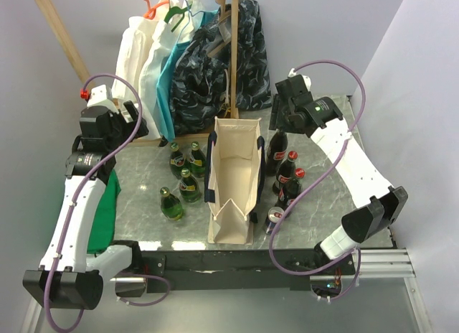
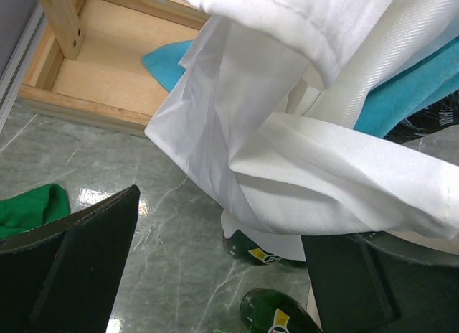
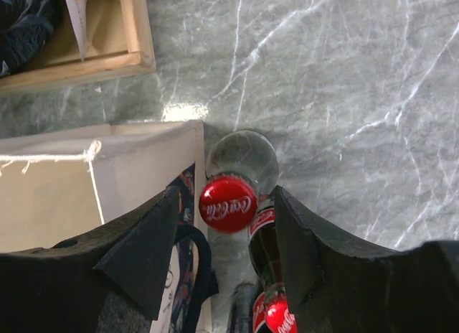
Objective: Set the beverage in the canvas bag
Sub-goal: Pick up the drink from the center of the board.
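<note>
Beside canvas bag (image 3: 64,197), Coca-Cola cap (image 3: 228,204), right tool (image 3: 224,202) spread above

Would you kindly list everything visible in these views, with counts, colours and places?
canvas bag: one, cream with navy trim, table centre, standing open
green bottles: four, left of the bag
cola bottles: at least three, dark with red caps, right of the bag
can: one, near the bag's front right
hanging fabrics: white, teal, dark patterned, on the wooden rack at the back
green cloth: one, table's left edge
table: grey marble
left gripper: open, by the white fabric
right gripper: open, straddling a red cap
</note>
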Available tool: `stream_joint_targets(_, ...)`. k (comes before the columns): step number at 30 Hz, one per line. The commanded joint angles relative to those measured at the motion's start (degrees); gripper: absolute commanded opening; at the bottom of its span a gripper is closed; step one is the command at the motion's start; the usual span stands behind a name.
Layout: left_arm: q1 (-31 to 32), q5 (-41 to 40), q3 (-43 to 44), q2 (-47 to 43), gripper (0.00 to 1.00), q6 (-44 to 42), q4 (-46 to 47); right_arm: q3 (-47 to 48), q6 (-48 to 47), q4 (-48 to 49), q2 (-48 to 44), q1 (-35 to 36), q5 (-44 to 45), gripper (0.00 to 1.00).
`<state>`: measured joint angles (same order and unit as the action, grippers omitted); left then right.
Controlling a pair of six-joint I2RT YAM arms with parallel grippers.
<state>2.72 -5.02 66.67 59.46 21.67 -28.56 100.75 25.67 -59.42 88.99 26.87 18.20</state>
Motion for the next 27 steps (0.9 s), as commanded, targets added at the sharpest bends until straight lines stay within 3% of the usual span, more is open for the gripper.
stream_joint_targets(1,0.18,-0.87,1.18,-0.31,0.96,-1.28,1.13,0.24,1.22,0.09,0.66,0.20,1.49,0.62)
stream_joint_targets(4,0.27,-1.05,1.18,-0.22,0.96,-1.37,1.22,-0.29,1.05,0.35,0.92,0.02,1.67,0.61)
stream_joint_targets(10,0.35,-1.13,0.91,0.04,0.96,-1.37,1.22,-0.55,1.13,0.27,1.80,-0.24,2.45,0.46)
stream_joint_targets(16,0.27,-1.22,0.65,0.39,0.96,-1.28,1.31,-0.55,0.96,0.44,2.41,-0.59,2.81,0.43)
stream_joint_targets(18,0.27,-1.31,0.65,0.30,0.96,-1.19,1.48,-0.38,1.05,0.18,2.42,-0.77,2.72,0.34)
stream_joint_targets(22,0.27,-1.49,0.65,0.13,0.96,-1.19,1.40,-0.47,1.05,0.09,2.07,-0.77,2.98,0.00)
stream_joint_targets(27,0.27,-1.23,0.82,0.13,0.96,-1.02,1.31,-0.20,0.96,0.44,1.63,-0.86,2.46,0.00)
